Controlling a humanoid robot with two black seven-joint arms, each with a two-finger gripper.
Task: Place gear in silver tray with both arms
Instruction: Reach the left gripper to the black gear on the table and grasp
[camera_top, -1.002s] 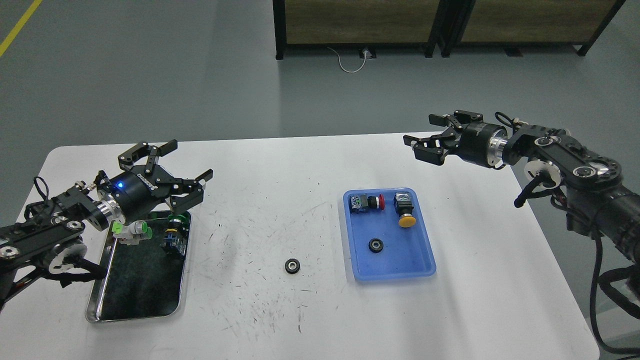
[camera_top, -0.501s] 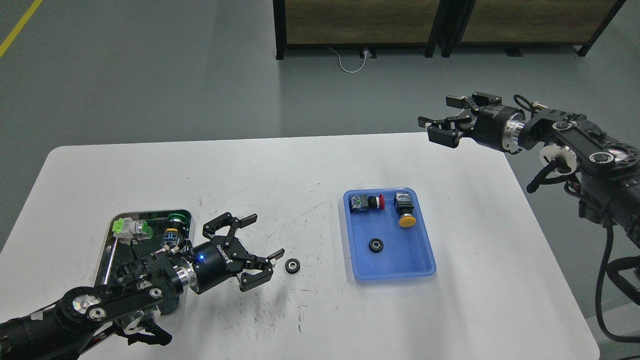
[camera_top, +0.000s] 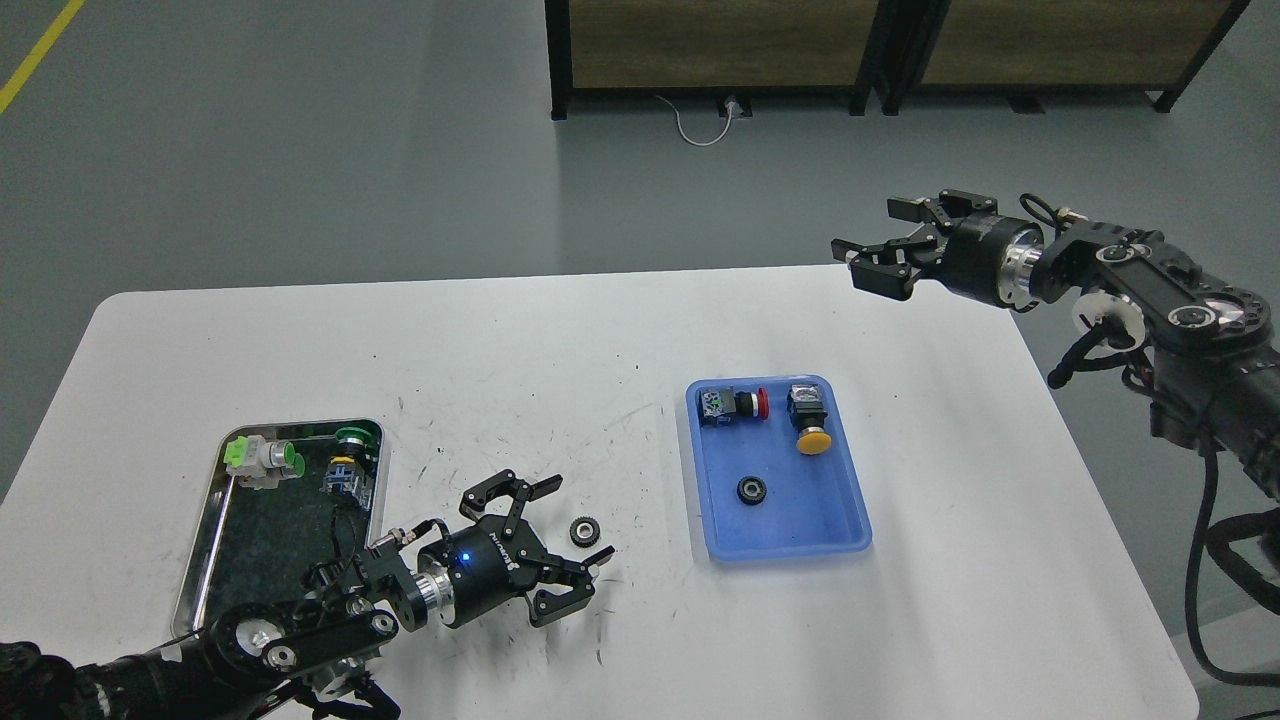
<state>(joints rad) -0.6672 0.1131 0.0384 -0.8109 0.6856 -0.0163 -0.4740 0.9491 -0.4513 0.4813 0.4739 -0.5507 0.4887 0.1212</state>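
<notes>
A small black gear (camera_top: 583, 531) lies on the white table (camera_top: 560, 340). My left gripper (camera_top: 572, 530) is open and low over the table, with the gear between its spread fingers, one beyond it and one nearer me. A second black gear (camera_top: 751, 489) lies in the blue plastic tray (camera_top: 845, 520). The silver tray (camera_top: 205, 570) sits at the front left with green-capped switch parts (camera_top: 262, 458) at its far end; my left arm covers its near part. My right gripper (camera_top: 878, 245) is open and empty, high above the table's far right edge.
The blue tray also holds a red push button (camera_top: 738, 404) and a yellow push button (camera_top: 810, 420). Dark shelving frames (camera_top: 720, 50) stand on the floor behind the table. Scuff marks cover the table's middle.
My left gripper has swung from above the silver tray's far end down and right to the loose gear, which now sits between its fingers. My right gripper barely moved.
</notes>
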